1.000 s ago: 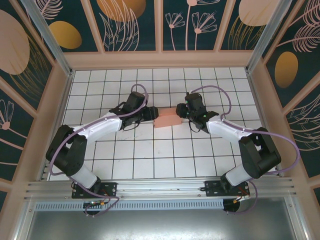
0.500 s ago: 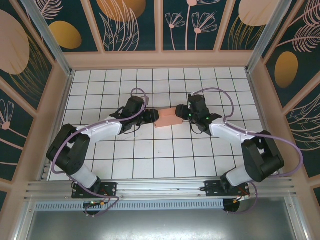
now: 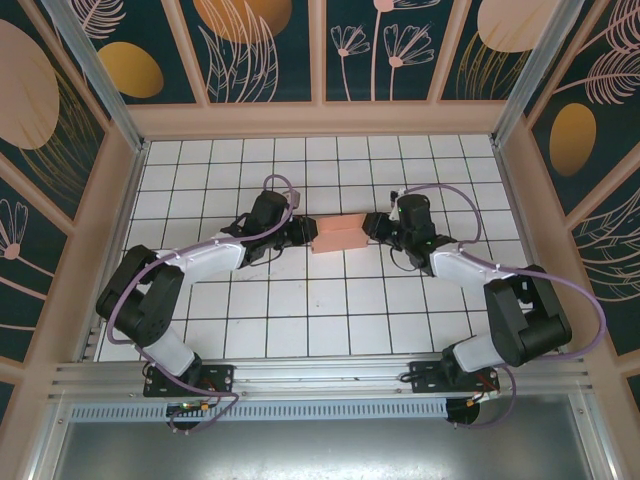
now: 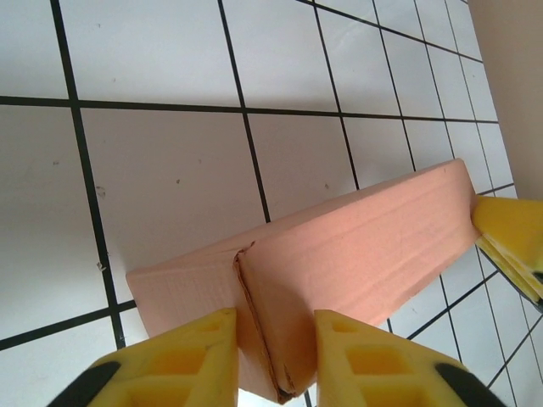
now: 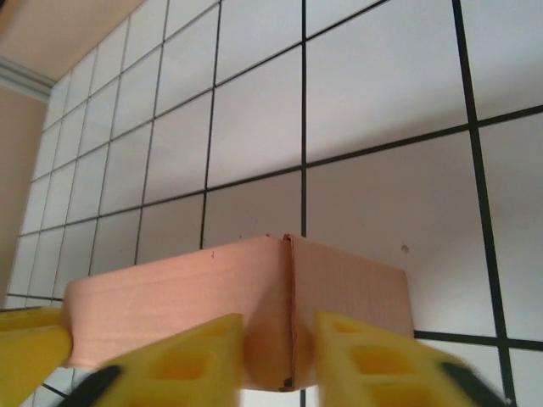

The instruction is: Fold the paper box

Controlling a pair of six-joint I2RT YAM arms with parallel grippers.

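Note:
The paper box (image 3: 337, 234) is a small salmon-pink rectangular box held up above the white tiled floor between my two arms. My left gripper (image 3: 305, 232) is at its left end. In the left wrist view the yellow fingers (image 4: 182, 356) pinch the box's near corner (image 4: 365, 246), so my left gripper (image 4: 273, 326) is shut on the card. My right gripper (image 3: 372, 226) is at the box's right end. In the right wrist view my right gripper (image 5: 278, 331) squeezes the corner seam of the box (image 5: 170, 297) in the same way.
The tiled floor (image 3: 320, 310) stretches open towards the arm bases. Peach-framed patterned walls (image 3: 320, 118) close in the back and both sides. The other gripper's yellow fingers (image 4: 509, 237) show at the box's far end in each wrist view.
The right wrist has shifted right and lower, its jaws now closed on the box's right end. The left jaws have narrowed onto the left end. The box has turned slightly.

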